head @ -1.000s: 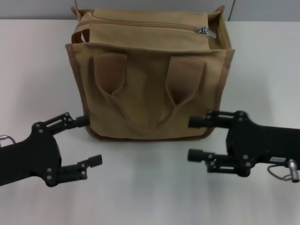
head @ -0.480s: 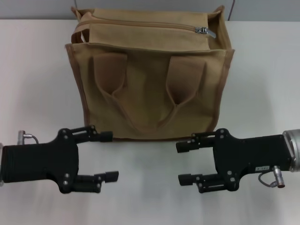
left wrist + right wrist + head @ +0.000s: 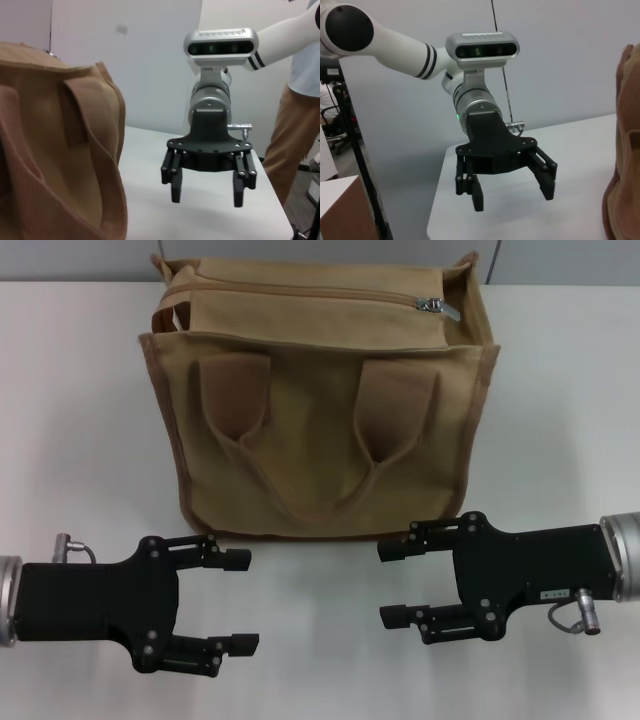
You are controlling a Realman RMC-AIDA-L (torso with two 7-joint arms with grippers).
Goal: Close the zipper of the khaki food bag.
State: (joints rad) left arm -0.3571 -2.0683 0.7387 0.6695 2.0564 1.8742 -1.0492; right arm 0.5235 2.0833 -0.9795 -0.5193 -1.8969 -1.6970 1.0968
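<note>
Khaki food bag (image 3: 320, 410) beyond both tools

Lighting is bright, even and diffuse, apparently from overhead. The white table (image 3: 560, 400) shows no glare. Soft shadows lie under the bag (image 3: 320, 410) along its near edge and beneath both grippers. The handle loops hold darker shade. The head view is slightly soft overall. In the left wrist view, the near bag fabric (image 3: 55, 150) is blurred; the far gripper (image 3: 207, 187) is sharper.
</note>
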